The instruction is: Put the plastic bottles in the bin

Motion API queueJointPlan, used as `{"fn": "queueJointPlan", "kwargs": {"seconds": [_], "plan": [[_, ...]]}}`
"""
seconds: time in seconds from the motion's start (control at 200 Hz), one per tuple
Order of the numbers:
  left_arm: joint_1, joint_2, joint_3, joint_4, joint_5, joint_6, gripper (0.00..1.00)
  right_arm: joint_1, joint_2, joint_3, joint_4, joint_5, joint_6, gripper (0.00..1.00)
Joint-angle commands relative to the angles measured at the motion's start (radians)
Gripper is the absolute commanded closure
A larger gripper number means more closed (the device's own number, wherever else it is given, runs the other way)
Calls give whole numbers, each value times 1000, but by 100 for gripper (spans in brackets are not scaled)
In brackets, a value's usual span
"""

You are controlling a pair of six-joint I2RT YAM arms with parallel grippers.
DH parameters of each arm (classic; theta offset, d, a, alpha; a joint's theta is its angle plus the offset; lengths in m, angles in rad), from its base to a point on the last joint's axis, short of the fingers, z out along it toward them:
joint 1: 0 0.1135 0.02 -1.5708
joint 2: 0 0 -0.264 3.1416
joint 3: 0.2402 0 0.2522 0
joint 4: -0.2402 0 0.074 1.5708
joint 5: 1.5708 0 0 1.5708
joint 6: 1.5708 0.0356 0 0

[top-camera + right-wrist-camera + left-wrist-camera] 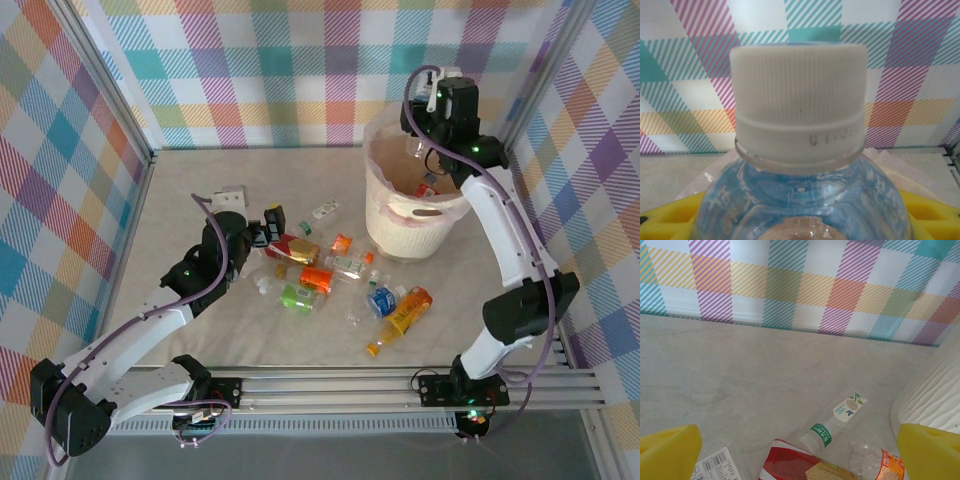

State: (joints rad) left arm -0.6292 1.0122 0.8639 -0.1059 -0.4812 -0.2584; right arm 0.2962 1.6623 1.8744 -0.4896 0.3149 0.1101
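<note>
The table (180, 190) carries the bin (400, 232) at its far right side, and one bottle with a red label (427, 188) lies inside it. The other plastic bottles (330, 275) lie scattered on the table, to the left of the bin and in front of it, between the two arms. The right pincer (428, 140) hangs above the far side of the bin and pinches a clear bottle with a white cap (800, 125) between its yellow pads (927, 210). The left pincer (799, 452) is spread wide and holds nothing. It hovers high over a red-and-gold package (800, 465), and a green-labelled bottle (832, 424) lies just beyond.
</note>
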Motion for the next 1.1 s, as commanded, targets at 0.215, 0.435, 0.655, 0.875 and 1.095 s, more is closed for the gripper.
{"fn": "queueJointPlan", "kwargs": {"seconds": [0.215,0.435,0.655,0.875,1.095], "plan": [[10,-11,-10,-19,-15,-18,0,9,-11,-111,41,-2,53,35],[10,-4,-10,-25,-4,-36,0,9,-29,-212,36,-23,94,33],[10,-10,-11,-44,-2,-54,0,9,-11,-249,13,-42,118,30],[10,-10,-18,-54,-1,-75,0,8,16,-247,-12,-48,141,22],[10,-12,-20,-67,-15,-77,0,7,35,-232,-34,-43,152,18]]}}
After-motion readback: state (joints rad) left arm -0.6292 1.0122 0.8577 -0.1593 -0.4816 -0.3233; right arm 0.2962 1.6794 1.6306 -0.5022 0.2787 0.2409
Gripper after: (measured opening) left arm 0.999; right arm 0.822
